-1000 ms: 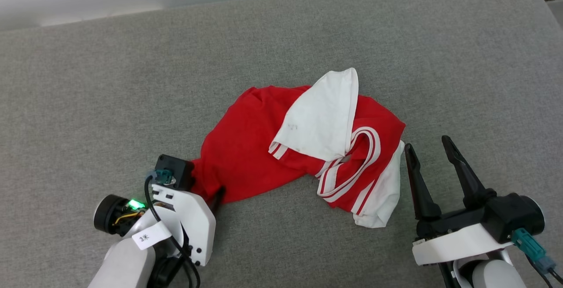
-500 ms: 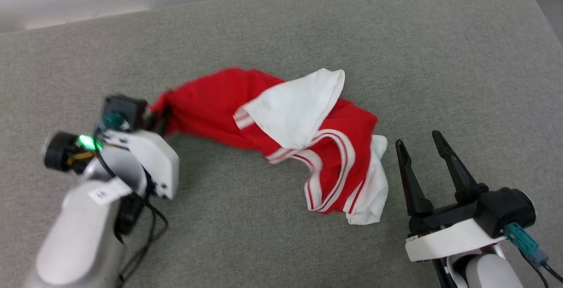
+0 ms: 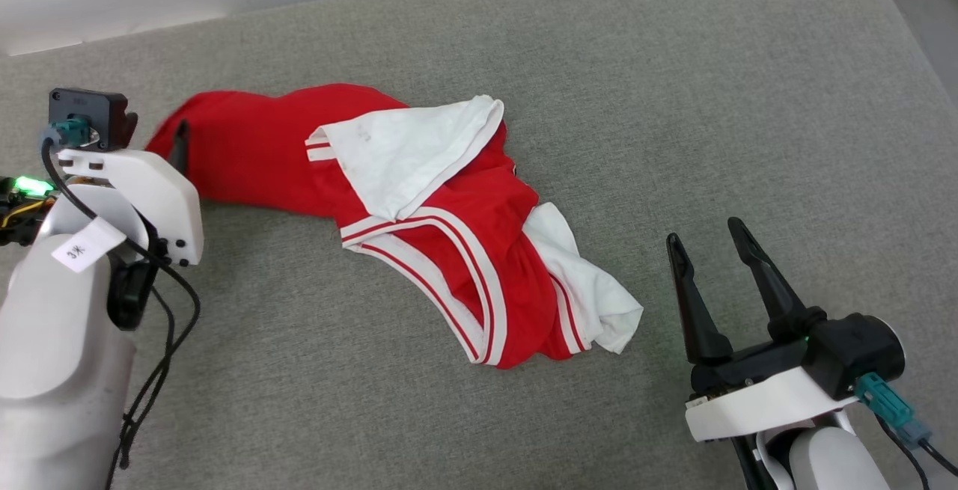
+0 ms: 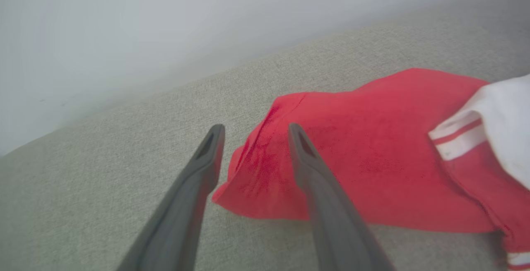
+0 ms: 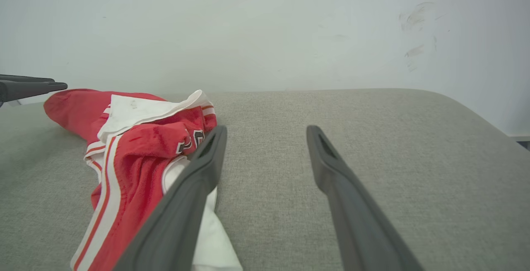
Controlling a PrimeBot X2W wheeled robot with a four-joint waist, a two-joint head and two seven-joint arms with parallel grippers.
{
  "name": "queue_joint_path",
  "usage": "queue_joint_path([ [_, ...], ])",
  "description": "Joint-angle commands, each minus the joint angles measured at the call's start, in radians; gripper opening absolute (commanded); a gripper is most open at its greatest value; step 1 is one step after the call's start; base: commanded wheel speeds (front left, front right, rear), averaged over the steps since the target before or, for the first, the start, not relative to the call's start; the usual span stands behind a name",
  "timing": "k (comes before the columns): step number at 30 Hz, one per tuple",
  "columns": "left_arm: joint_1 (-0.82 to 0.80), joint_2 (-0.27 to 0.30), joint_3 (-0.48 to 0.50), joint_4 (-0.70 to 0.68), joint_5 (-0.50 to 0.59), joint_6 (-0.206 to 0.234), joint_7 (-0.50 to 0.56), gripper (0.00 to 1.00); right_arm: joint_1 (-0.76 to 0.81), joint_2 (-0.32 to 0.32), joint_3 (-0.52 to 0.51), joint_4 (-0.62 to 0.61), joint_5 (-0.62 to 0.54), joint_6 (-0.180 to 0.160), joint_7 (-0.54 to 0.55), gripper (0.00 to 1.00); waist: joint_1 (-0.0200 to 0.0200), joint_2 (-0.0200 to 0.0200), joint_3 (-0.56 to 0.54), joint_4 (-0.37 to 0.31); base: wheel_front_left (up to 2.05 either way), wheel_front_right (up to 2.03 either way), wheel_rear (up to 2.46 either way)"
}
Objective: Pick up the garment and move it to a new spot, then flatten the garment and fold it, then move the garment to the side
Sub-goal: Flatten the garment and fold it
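**Garment lying loose; both grippers parted**

The grey upholstered surface (image 3: 673, 101) carries the garment (image 3: 449, 236), crumpled in a band from far left to near centre-right, with one white sleeve folded on top. Left gripper (image 4: 256, 128): fingers partly apart at the garment's far-left red corner, which shows between them unpinched; contact cannot be confirmed. Right gripper (image 3: 703, 232): fingers wide, empty, just right of the near white sleeve, apart from it.

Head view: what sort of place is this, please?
Probably an indoor test room rather than a furnished home. The work surface is a wide grey fabric-covered pad, like a bed or sofa seat; a bare white wall stands behind it; the red garment lies crumpled on it.
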Motion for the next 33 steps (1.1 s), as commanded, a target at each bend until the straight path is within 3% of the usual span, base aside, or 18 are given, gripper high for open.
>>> queue_joint_path([
  [1, -0.015, -0.010, 0.003, 0.007, -0.003, 0.001, -0.032, 1.00, -0.010, 0.002, -0.004, 0.001, 0.003, 0.000, -0.002, 1.00, -0.0001, 0.0000, -0.006, 0.007, 0.00, 0.00, 0.00],
  [14, 0.109, -0.127, -0.023, -0.128, -0.038, -0.024, -0.402, 1.00, 0.028, 0.001, -0.045, 0.011, -0.042, 0.000, -0.002, 1.00, -0.0001, 0.0000, -0.124, 0.121, 0.00, 0.00, 0.00],
  [19, 0.227, -0.161, -0.028, -0.261, -0.059, -0.004, -0.430, 1.00, 0.048, 0.002, -0.056, 0.017, -0.059, 0.000, -0.002, 1.00, -0.0001, 0.0000, -0.175, 0.159, 0.00, 0.00, 0.00],
  [26, 0.418, -0.163, -0.043, -0.426, -0.050, 0.054, -0.414, 1.00, 0.073, 0.002, -0.055, 0.019, -0.069, 0.000, -0.002, 1.00, -0.0001, 0.0000, -0.219, 0.190, 0.00, 0.00, 0.00],
  [33, 0.567, -0.182, -0.054, -0.505, -0.043, 0.107, -0.422, 1.00, 0.086, 0.002, -0.048, 0.018, -0.070, 0.000, -0.002, 1.00, -0.0001, 0.0000, -0.236, 0.197, 0.00, 0.00, 0.00],
])
